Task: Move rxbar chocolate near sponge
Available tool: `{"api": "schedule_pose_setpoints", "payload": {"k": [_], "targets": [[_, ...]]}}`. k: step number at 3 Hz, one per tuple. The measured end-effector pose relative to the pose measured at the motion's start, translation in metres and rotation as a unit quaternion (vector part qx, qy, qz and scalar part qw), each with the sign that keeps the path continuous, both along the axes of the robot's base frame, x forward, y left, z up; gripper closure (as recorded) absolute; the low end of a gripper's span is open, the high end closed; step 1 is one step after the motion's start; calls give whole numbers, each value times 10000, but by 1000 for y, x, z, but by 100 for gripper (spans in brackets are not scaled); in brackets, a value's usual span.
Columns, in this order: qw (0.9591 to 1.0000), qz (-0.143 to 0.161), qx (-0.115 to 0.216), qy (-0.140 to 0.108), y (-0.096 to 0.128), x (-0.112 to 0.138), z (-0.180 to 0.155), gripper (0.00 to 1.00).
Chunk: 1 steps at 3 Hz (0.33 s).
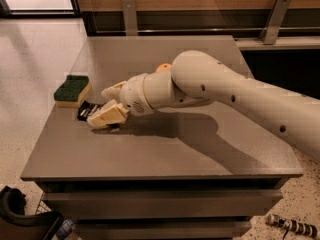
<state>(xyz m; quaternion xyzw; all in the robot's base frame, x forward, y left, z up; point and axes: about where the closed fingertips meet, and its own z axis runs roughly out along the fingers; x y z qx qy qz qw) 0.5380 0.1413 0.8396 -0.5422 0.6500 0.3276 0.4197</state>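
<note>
The rxbar chocolate (86, 110), a flat black bar with pale lettering, lies low on the grey table (165, 159) just right of and below the sponge (72, 90). The sponge has a dark green top and a pale yellow base and sits near the table's left edge. My gripper (104, 105) reaches in from the right. Its two pale fingers (107, 115) stand on either side of the bar's right end and hold it. The bar's right part is hidden between the fingers. A small gap separates the bar and the sponge.
An orange (162, 67) peeks out behind my arm (210, 86) near the table's middle. The arm crosses the table's right half. A wooden wall with metal brackets (129, 15) runs along the back. The floor drops off at the table's left and front edges.
</note>
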Motion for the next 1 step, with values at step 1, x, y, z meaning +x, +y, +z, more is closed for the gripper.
{"api": "schedule_pose_setpoints", "payload": {"k": [1], "targets": [[10000,12,-1,-1,1,-1,0,0]]}}
